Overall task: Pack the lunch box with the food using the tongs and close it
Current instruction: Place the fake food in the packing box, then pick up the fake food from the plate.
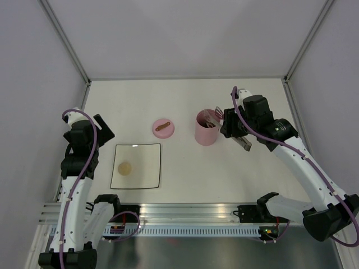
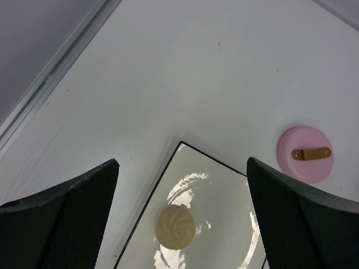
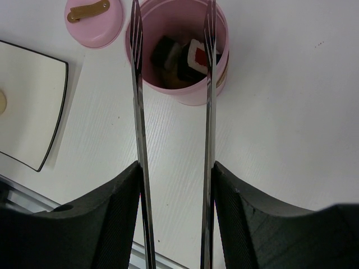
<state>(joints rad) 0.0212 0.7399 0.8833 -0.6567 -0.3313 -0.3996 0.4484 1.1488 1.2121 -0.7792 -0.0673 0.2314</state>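
Just under gripper's (image 3: 175, 168) tongs (image 3: 210, 112): lunch box (image 3: 180, 96)

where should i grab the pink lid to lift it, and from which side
Take the pink lid by its brown strip handle, coming straight down from above. It lies flat on the table, handle up; the low rim likely gives little for a side grip.

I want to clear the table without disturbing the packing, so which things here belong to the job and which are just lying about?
Job: lunch box, lid, tongs in the right pincer, rolls already inside, bun not yet packed.
Lying about: only the white plate, bearing the bun.
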